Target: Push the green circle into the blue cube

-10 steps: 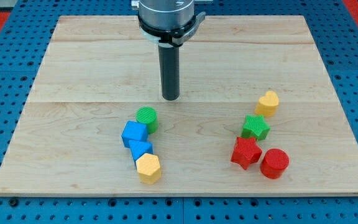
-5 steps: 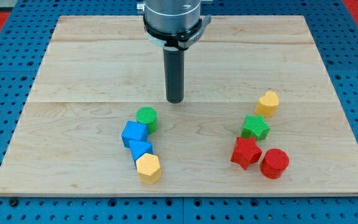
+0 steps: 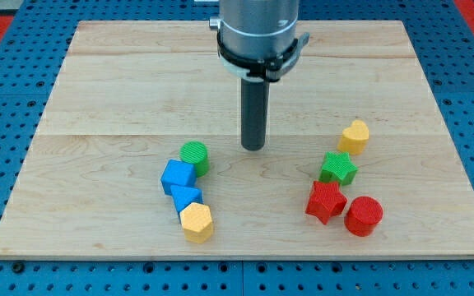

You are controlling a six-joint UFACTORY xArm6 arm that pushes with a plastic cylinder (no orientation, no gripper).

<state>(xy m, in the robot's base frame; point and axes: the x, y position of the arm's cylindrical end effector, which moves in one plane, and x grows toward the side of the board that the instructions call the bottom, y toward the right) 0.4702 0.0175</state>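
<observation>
Camera view shows the rod's tip (image 3: 253, 146) on bare wood, to the right of and slightly above the green circle (image 3: 194, 156), with a clear gap between them. The arm has no jaws, only this rod, so nothing is held. The green circle sits left of centre, its lower-left edge already touching or nearly touching the blue cube (image 3: 178, 177); the goal looks met or close to it, and at most a short nudge toward the lower left seems left. Below the cube lie a blue triangle (image 3: 187, 197) and a yellow hexagon (image 3: 197, 221), in a tight chain. Open board spreads above and left; the table edge (image 3: 23, 164) is well apart.
</observation>
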